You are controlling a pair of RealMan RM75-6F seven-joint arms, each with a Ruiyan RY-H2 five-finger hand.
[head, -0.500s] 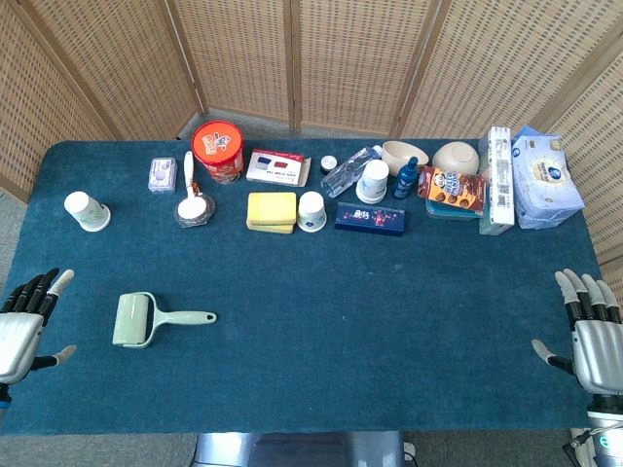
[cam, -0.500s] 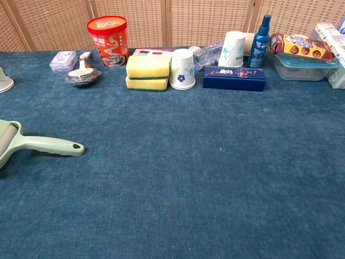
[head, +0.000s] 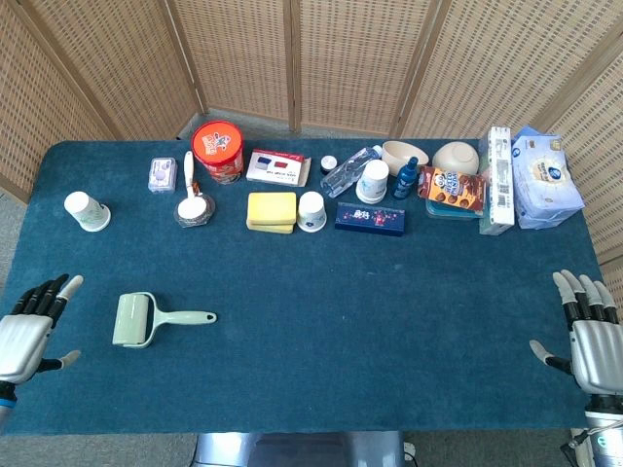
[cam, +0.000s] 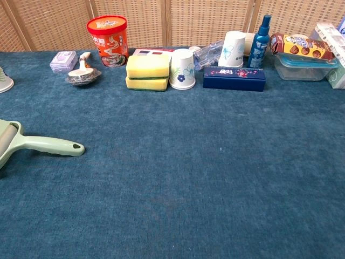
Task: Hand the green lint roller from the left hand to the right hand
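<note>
Since the earlier frame the left robot hand [head: 27, 326] has dropped slightly and to the right, fingers spread, holding nothing. Just right of it the green lint roller [head: 146, 319] lies on the table [head: 389, 302], handle pointing right. It looks light, rigid plastic; grip the slim handle, not the sticky drum. At lower right, the right robot hand [head: 590, 331] is spread, empty.

I see open blue tabletop [head: 389, 311] between both sides; only the green lint roller [head: 146, 319] lies there, clutter lining the far edge.
</note>
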